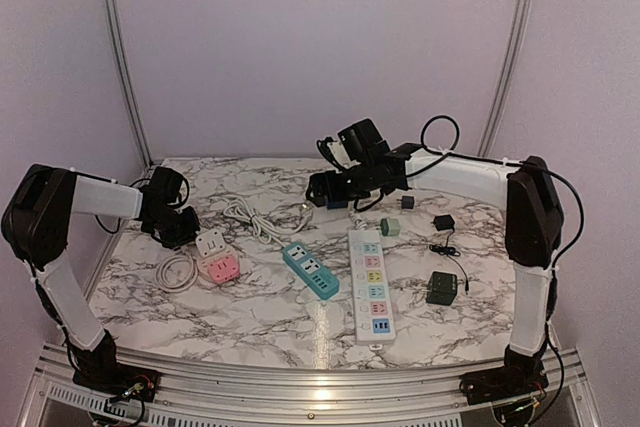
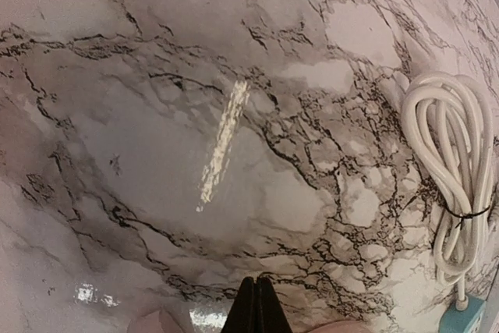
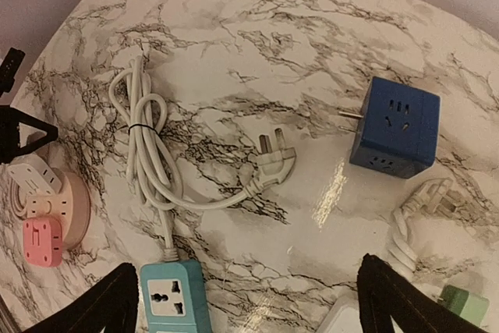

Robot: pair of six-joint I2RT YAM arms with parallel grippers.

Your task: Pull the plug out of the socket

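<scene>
Right pincer hangs wide open over the marble table, its two black fingers released and gripping nothing, while the left pincer is clenched tight on nothing above a bare stretch of marble. Ahead of the open right pincer, roughly in line with the gap between its fingers, the white plug lies loose on the table, clear of the blue cube socket, which sits near it, farther ahead and toward the finger on the right of the wrist view. Two metal pins jut from the cube's side toward the plug. The plug's white cord runs back through a tied coil to the teal power strip, whose end lies just beside the finger on the left of that view. A white power strip and a green adapter lie either side of the other finger. The pink adapter rests well apart from the right pincer and, seen from above, just beside the left pincer.
</scene>
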